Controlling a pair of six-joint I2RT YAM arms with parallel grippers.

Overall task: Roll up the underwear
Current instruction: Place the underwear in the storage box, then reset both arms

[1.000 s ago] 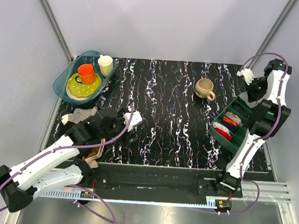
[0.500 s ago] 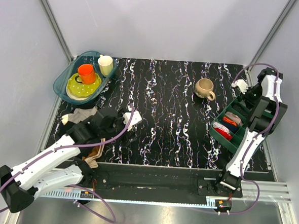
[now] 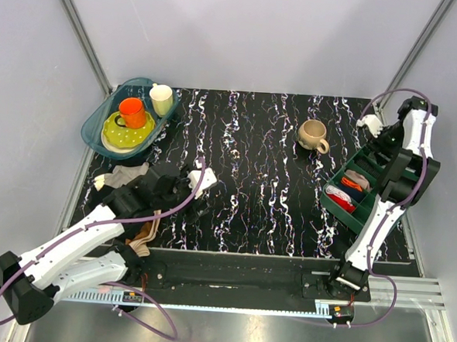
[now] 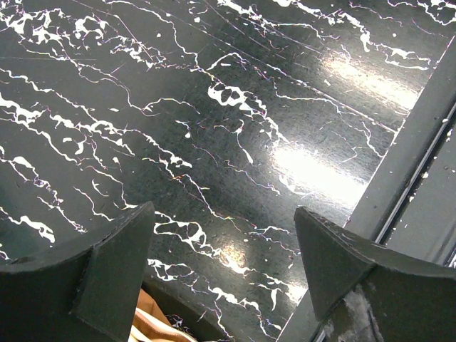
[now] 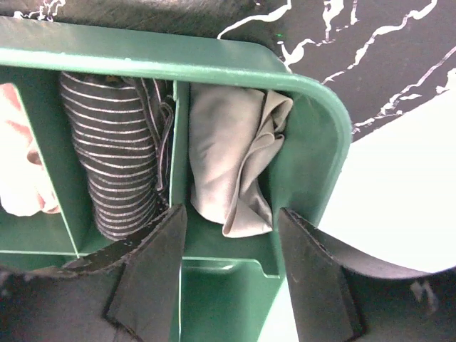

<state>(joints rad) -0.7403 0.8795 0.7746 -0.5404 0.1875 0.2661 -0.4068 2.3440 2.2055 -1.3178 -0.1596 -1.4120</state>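
The underwear [image 5: 231, 164] is a light grey bunched piece of fabric lying in the end compartment of the green organizer [image 5: 214, 68]. My right gripper [image 5: 229, 211] is open and empty, its fingers standing on either side of that compartment just above the fabric. In the top view it [image 3: 379, 145] hangs over the far end of the organizer [image 3: 342, 217]. My left gripper [image 4: 222, 210] is open and empty over bare black marbled tabletop near the front left [image 3: 202, 199].
A black striped roll [image 5: 114, 157] fills the neighbouring compartment; red and white bundles [image 3: 339, 197] lie further along. A beige mug [image 3: 314, 135] stands left of the organizer. A teal tray [image 3: 95, 124] of dishes is far left. A grey cloth [image 3: 123, 176] and a tan cloth [image 3: 143, 239] lie by the left arm.
My right wrist has shifted slightly over the far end of the organizer. The left arm has hardly moved.
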